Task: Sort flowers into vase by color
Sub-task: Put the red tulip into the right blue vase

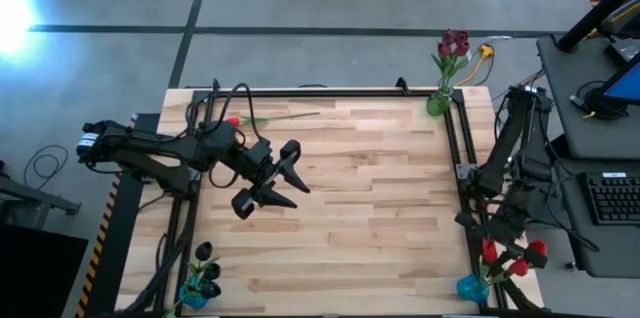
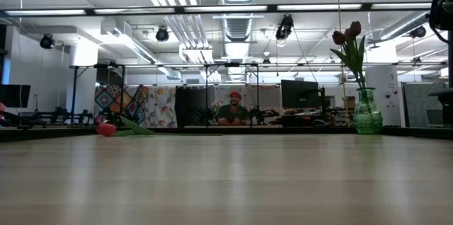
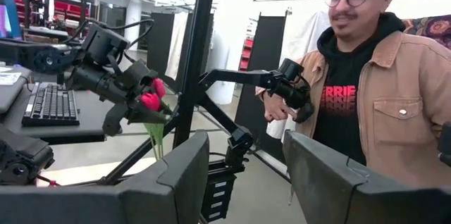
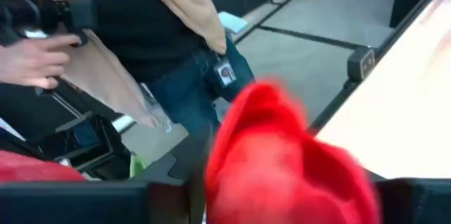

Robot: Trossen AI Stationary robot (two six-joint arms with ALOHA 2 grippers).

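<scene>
- A loose red flower (image 1: 262, 118) lies flat on the worktop (image 1: 380, 208), well apart from the green vase (image 1: 438, 104) along the same edge
- Its stem runs along that edge, with the tip towards the green vase and the head away from it
- Left gripper (image 1: 285, 180) hovers nearer this flower than the green vase is, fingers open and empty, so it looks the likelier arm to pick the flower up
- Right gripper (image 1: 500, 236) is well apart from the green vase, among red flowers (image 1: 518, 263) at the opposite edge; its grip cannot be told
</scene>
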